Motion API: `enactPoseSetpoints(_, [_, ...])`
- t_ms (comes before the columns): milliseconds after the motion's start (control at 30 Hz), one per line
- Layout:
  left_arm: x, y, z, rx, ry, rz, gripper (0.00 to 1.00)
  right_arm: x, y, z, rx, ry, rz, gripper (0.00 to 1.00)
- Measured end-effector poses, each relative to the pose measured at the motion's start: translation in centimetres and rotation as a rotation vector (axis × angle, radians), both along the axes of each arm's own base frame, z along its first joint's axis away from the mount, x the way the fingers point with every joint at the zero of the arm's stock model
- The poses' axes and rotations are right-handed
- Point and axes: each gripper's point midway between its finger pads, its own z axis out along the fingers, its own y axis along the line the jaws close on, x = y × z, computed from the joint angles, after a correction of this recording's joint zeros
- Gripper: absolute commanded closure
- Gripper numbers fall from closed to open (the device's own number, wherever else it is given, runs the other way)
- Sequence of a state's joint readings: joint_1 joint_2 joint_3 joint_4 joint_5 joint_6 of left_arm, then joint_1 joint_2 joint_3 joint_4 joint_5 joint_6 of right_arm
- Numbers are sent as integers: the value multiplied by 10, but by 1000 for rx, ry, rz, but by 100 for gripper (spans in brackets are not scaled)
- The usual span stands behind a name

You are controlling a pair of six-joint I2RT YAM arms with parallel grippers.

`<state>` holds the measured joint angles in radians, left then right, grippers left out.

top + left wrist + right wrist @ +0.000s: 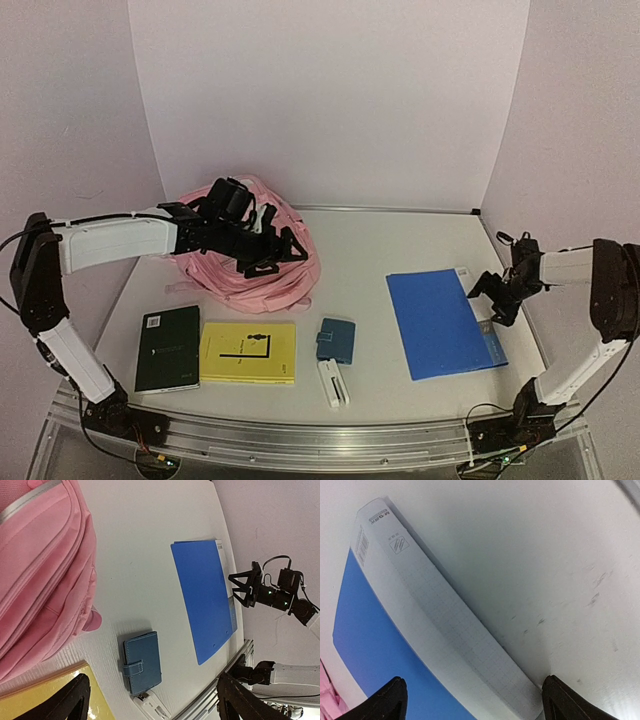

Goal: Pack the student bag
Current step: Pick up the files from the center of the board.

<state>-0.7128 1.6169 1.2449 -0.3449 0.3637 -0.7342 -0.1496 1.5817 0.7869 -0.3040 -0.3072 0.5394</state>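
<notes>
Far left on the table (370, 250), we see the student bag (292, 272) lying beneath the left hand (278, 255), its fingers apart and empty; the right hand (490, 302), likewise spread, hovers over the edge of a blue folder (438, 322).

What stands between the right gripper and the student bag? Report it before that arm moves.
Only the blue folder, lying flat on the table below the open right gripper, at its right edge. Nothing upright shows between there and the student bag at the far left, where the left gripper hovers.
</notes>
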Motion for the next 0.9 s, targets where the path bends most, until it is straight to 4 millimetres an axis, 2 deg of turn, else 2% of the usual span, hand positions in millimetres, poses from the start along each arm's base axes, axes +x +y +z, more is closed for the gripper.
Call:
enactPoseSetpoints(133, [-7, -25, -18, 8, 35, -44, 14, -5, 42, 4, 70, -5, 76, 10])
enactPoseSetpoints(300, [-14, -58, -31, -37, 72, -94, 15, -8, 100, 8, 148, -22, 187, 12])
enactPoseSetpoints(400, [-17, -73, -40, -68, 95, -115, 17, -13, 122, 7, 196, -25, 223, 12])
enactPoseSetpoints(500, [-15, -85, -51, -85, 122, -130, 18, -16, 127, 5, 219, -23, 218, 12])
enactPoseSetpoints(633, [-3, -101, -63, -86, 129, -137, 19, -13, 130, 5, 239, -38, 224, 12])
enactPoseSetpoints(800, [13, -118, -72, -82, 125, -140, 26, -9, 135, 6, 264, -59, 246, 13])
enactPoseSetpoints(900, [19, -123, -85, -52, 147, -129, 29, -7, 142, 7, 296, -68, 272, 13])
